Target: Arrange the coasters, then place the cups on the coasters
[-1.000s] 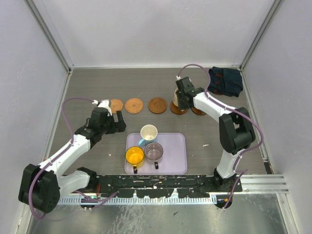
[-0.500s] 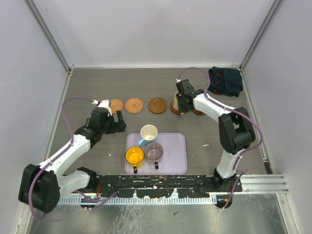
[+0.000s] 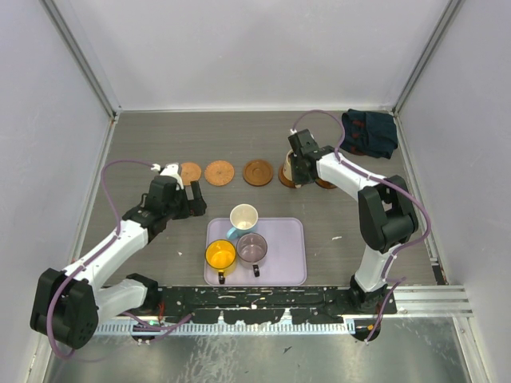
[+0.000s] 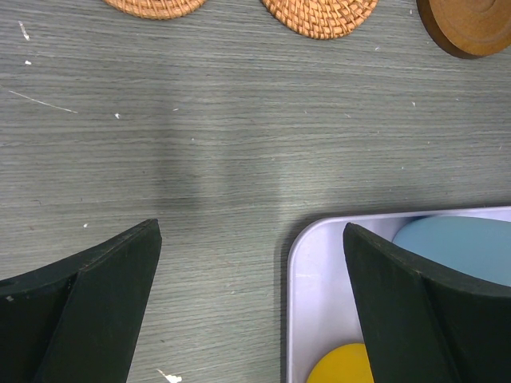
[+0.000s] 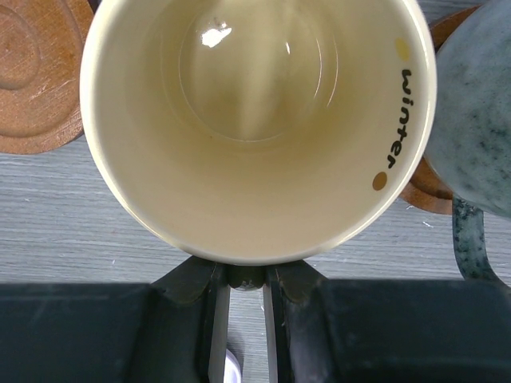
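Observation:
Three coasters (image 3: 219,171) lie in a row at mid-table; in the left wrist view two look woven (image 4: 319,16) and one is smooth brown wood (image 4: 471,28). My right gripper (image 3: 297,169) is shut on the handle of the cream-yellow cup (image 5: 255,120), which is upright over a fourth coaster (image 3: 285,182). Whether they touch, I cannot tell. Beside it a grey-green cup (image 5: 479,120) stands on another coaster (image 5: 427,195). The white-and-blue cup (image 3: 243,218), orange cup (image 3: 220,254) and purplish cup (image 3: 252,248) sit in the lilac tray (image 3: 291,255). My left gripper (image 3: 194,201) hovers open at the tray's far-left corner (image 4: 307,255).
A dark folded cloth (image 3: 370,132) lies at the back right corner. Grey walls enclose the table on three sides. The right arm's elbow (image 3: 387,211) stands to the right of the tray.
The right gripper with the cream-yellow cup has shifted slightly toward the near side over its coaster. The left arm has not moved.

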`<act>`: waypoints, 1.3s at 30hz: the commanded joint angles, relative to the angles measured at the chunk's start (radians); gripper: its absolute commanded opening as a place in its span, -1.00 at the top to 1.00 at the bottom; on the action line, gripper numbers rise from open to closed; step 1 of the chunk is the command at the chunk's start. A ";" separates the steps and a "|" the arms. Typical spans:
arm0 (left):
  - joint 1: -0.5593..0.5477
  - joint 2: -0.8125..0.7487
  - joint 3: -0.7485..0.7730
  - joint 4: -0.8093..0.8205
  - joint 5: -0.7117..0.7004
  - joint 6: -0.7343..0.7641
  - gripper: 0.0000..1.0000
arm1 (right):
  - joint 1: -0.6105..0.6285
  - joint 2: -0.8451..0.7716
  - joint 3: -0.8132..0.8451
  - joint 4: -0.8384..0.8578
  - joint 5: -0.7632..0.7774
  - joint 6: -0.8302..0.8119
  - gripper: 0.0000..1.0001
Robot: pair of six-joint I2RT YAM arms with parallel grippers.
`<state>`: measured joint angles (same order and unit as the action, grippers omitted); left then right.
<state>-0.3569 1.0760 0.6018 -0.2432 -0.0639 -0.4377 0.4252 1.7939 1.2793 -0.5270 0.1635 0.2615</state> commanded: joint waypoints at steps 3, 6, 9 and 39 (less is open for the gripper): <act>0.006 -0.010 0.027 0.045 -0.001 -0.008 -0.96 | 0.007 -0.027 0.051 0.005 0.021 0.021 0.79; 0.006 -0.008 0.026 0.047 -0.001 -0.007 -0.96 | 0.012 -0.024 0.057 0.001 0.024 0.021 0.55; 0.006 -0.005 0.027 0.049 -0.002 -0.006 -0.96 | 0.019 -0.021 0.063 -0.001 0.028 0.021 0.43; 0.005 0.002 0.029 0.052 0.020 -0.004 -0.96 | 0.053 -0.140 0.029 -0.040 0.152 0.085 -0.10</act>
<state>-0.3569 1.0771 0.6018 -0.2424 -0.0582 -0.4377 0.4709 1.7523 1.3190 -0.5652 0.2783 0.3176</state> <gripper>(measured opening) 0.980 0.554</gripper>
